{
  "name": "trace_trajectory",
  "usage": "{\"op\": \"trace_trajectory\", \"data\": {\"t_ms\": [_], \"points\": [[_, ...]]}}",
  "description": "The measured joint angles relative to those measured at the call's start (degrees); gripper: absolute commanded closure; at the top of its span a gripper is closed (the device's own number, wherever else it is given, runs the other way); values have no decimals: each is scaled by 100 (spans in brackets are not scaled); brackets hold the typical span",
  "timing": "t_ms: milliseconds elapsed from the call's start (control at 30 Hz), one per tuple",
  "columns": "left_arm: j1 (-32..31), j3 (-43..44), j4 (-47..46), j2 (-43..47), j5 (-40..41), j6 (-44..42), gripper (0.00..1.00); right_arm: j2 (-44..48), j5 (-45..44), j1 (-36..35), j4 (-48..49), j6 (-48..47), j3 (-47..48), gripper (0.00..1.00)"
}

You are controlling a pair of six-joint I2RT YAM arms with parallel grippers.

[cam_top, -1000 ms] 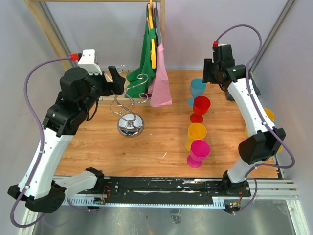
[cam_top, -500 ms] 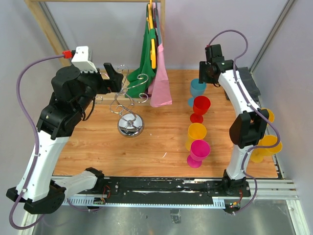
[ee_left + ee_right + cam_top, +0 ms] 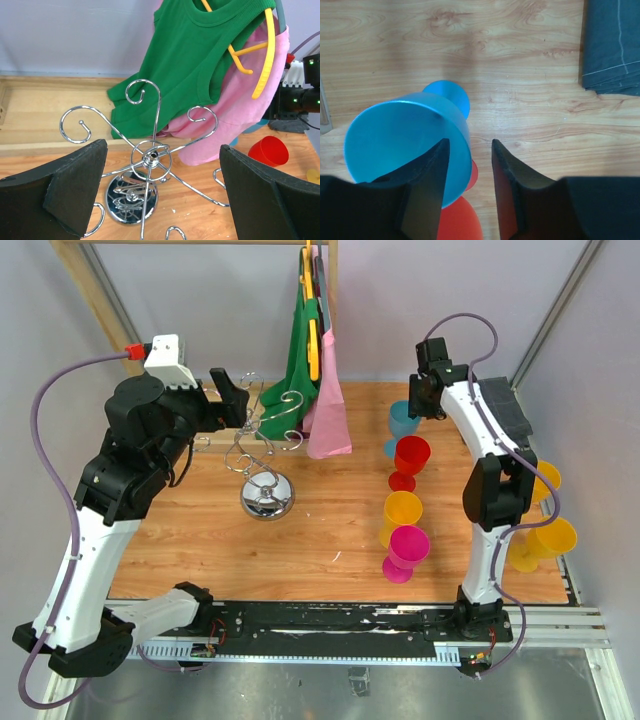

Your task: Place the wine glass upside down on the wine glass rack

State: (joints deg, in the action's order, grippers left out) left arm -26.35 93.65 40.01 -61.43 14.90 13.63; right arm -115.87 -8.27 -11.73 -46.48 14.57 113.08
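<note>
Gaping, left pincer (image 3: 162, 152) faces wine glass rack (image 3: 134, 206); right pincer (image 3: 469, 150), closing, straddles blue glass (image 3: 395, 132).

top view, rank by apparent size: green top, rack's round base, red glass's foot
1. green top
2. rack's round base
3. red glass's foot
The top hangs nearer the camera, but the gaps are plain.
</note>
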Motion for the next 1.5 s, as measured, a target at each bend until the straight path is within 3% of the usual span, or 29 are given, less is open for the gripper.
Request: {"op": "trace_trajectory", "data": {"t_ms": [400, 800, 1033, 1267, 1500], "points": [[0, 0, 2, -2, 72, 35, 1, -286, 76, 55, -98, 26, 55, 99], [0, 0, 2, 0, 70, 42, 1, -144, -83, 57, -162, 39, 101, 99], [0, 0, 44, 9, 42, 83, 1, 1432, -122, 57, 348, 107, -704, 99], [0, -90, -20, 190, -157, 234, 1, 3569, -44, 57, 1578, 317, -1757, 99], [0, -214, -291, 361, -472, 494, 1, 4843, 802, 79, 2673, 804, -2376, 99]]}}
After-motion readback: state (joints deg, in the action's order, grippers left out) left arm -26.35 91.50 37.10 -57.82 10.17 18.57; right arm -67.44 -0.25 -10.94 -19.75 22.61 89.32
